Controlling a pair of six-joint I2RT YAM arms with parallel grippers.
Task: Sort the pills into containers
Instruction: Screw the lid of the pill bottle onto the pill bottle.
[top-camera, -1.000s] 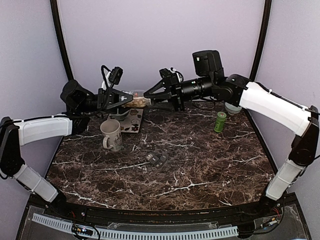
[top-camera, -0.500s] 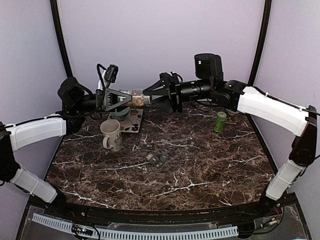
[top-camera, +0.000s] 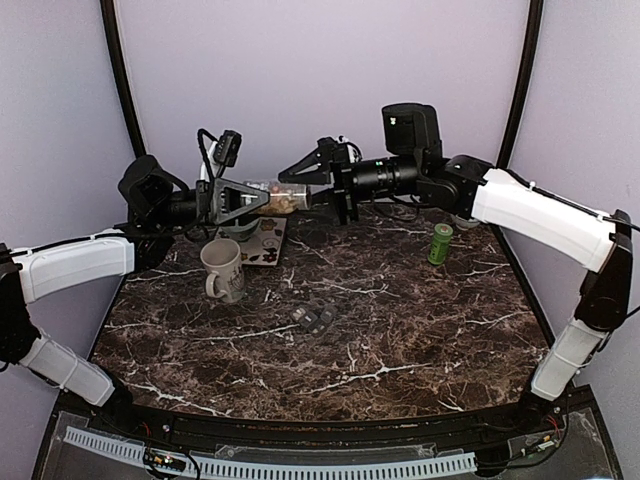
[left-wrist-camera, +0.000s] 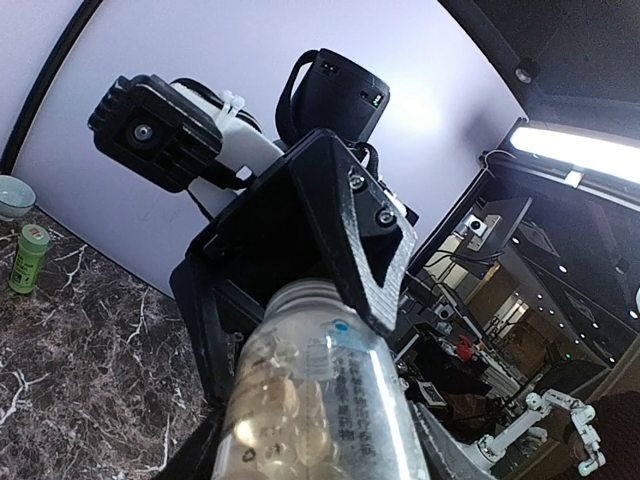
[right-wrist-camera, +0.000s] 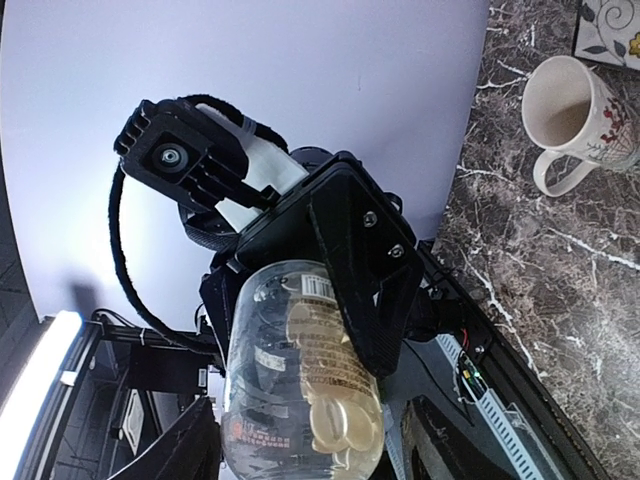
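Many tan pills (right-wrist-camera: 335, 425) — bottle (right-wrist-camera: 268, 400) label (right-wrist-camera: 322, 352) unreadable.

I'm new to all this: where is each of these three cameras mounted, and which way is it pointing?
Top external: fixed above and behind the bases, looking down across the table; both whole arms show.
Left wrist: on the left arm, aimed along its jaws at the pill bottle they clamp; right arm beyond.
Right wrist: faces the opposite way; own open jaws flank the bottle.
Shared: both wrist views see that bottle.
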